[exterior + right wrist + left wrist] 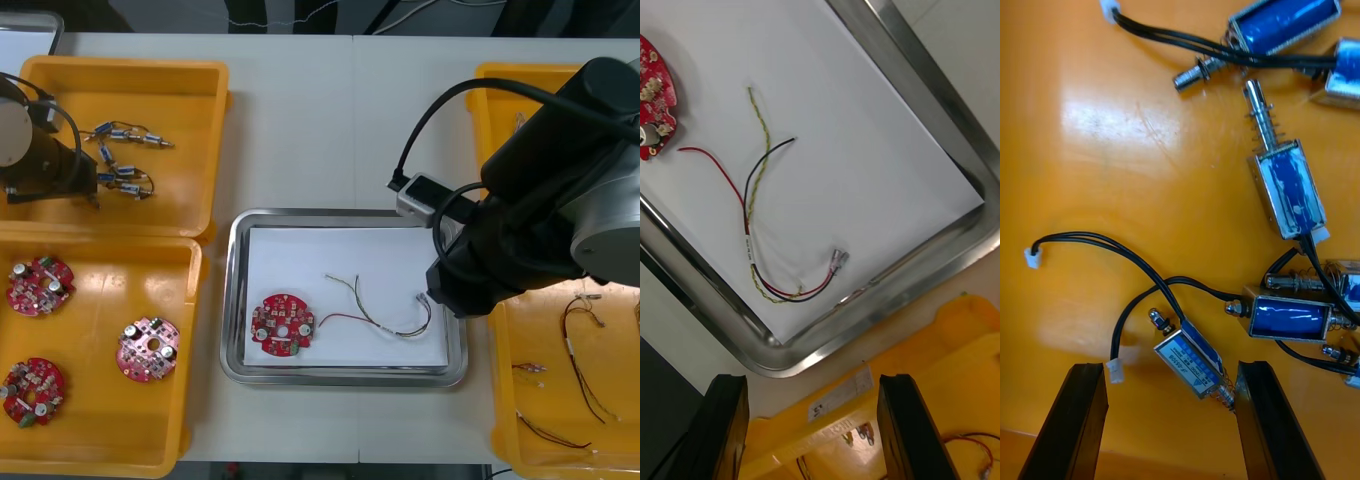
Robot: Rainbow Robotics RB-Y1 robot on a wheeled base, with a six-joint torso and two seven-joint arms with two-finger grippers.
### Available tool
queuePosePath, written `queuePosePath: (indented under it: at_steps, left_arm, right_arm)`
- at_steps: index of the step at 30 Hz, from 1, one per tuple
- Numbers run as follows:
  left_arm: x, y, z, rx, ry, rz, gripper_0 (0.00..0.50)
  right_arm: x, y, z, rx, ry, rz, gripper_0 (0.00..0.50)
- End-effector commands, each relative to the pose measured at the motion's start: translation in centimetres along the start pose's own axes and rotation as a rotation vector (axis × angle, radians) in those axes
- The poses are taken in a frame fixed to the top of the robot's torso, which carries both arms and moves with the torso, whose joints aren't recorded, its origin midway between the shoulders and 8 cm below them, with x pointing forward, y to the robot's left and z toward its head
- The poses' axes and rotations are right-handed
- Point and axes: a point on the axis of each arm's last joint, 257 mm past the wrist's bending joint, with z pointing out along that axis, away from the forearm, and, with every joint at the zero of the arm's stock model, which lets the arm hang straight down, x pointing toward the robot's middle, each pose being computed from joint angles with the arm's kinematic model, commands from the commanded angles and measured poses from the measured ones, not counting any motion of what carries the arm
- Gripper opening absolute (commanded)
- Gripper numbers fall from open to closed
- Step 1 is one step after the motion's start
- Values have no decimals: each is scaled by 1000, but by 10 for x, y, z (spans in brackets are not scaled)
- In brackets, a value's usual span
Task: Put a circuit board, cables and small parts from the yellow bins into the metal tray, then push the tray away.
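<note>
Left gripper (75,180) hovers over the far-left yellow bin (190,90), fingers apart and empty, at the near end of a cluster of small metal parts (125,160). In the left wrist view the gripper (1169,367) straddles the closest small metal part (1191,360), a blue-wrapped body with a thin black cable (1142,300) ending in a white plug (1114,370) away from the fingers. A second blue-wrapped part (1289,319) lies just beside it, and their black leads cross.

In the near-left yellow bin (100,300) lie three round red circuit boards. The metal tray (345,375) sits at the middle of the table, white inside, and already holds one circuit board (282,324) and, apart from it, a bundle of red, yellow and black cables (385,320).

At the tray's right edge, the right gripper (812,382) is open and holds nothing. It hangs above the rim of a right-hand yellow bin (962,360), just beside the tray's corner.

With the board and cables delivered, the step in hand looks like fetching a small part. The next move probably calls for the left gripper to descend and close across the closest part's body. The crossed leads could drag the neighbour up with it.
</note>
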Motion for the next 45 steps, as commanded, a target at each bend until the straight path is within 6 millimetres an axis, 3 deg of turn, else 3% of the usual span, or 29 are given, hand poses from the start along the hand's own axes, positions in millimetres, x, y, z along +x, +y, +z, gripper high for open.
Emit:
queuePosePath:
  at_steps: [1, 8, 13, 15, 16, 17, 34, 39, 45]
  left_arm:
    - [11, -10, 11, -7, 3, 44, 500]
    - [16, -15, 19, -2, -7, 42, 500]
    - [17, -16, 21, -3, -6, 44, 500]
    - [17, -17, 20, -3, -7, 45, 382]
    - [17, -17, 20, -2, -9, 46, 237]
    - [17, -16, 21, -3, -9, 48, 6]
    - [16, -14, 22, -9, -24, 50, 0]
    - [7, -5, 5, -20, -19, 29, 0]
    - [-2, 3, -25, -38, -7, 15, 0]
  right_arm:
    - [-7, -19, -32, 35, -56, 83, 500]
    - [-24, -55, -66, 73, -164, 193, 500]
    - [-22, -83, -79, 69, -178, 291, 500]
    - [-20, -94, -83, 66, -182, 330, 500]
    - [-20, -102, -86, 72, -187, 357, 500]
    - [-19, -110, -89, 78, -194, 383, 500]
    - [13, -218, -117, 210, -238, 712, 500]
    - [30, -248, -120, 261, -233, 812, 500]
    - [43, -264, -119, 265, -220, 876, 500]
